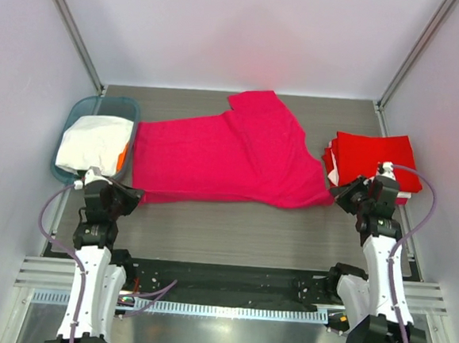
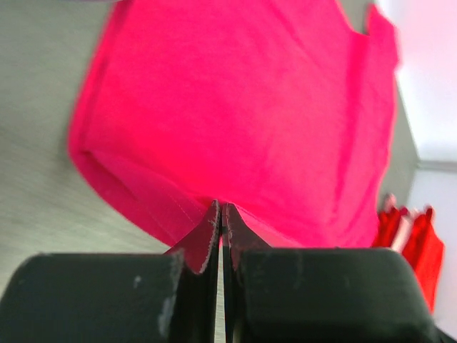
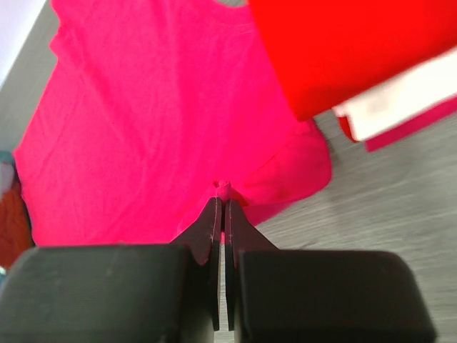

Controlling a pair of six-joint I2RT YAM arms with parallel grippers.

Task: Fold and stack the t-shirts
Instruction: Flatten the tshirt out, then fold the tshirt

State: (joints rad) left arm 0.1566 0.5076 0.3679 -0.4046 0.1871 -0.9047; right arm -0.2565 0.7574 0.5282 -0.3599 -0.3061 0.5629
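Note:
A magenta-pink t-shirt [image 1: 223, 155] lies spread across the middle of the table, one sleeve pointing to the far edge. My left gripper [image 1: 129, 198] is shut on its near-left corner; the left wrist view shows the cloth [image 2: 235, 114] pinched at the fingertips [image 2: 211, 216]. My right gripper [image 1: 337, 193] is shut on its near-right corner, with a small pinch of cloth [image 3: 224, 187] between the tips. A stack of folded red t-shirts [image 1: 371, 159] lies at the right, with a white layer [image 3: 400, 100] showing in the right wrist view. A white t-shirt [image 1: 90, 146] fills the basket.
A teal plastic basket [image 1: 77, 112] stands at the far left, with something orange [image 1: 122, 160] beside the white cloth. Grey enclosure walls and metal posts stand on the left, right and far sides. Bare wood-grain table [image 1: 241, 228] lies between the shirt and the arm bases.

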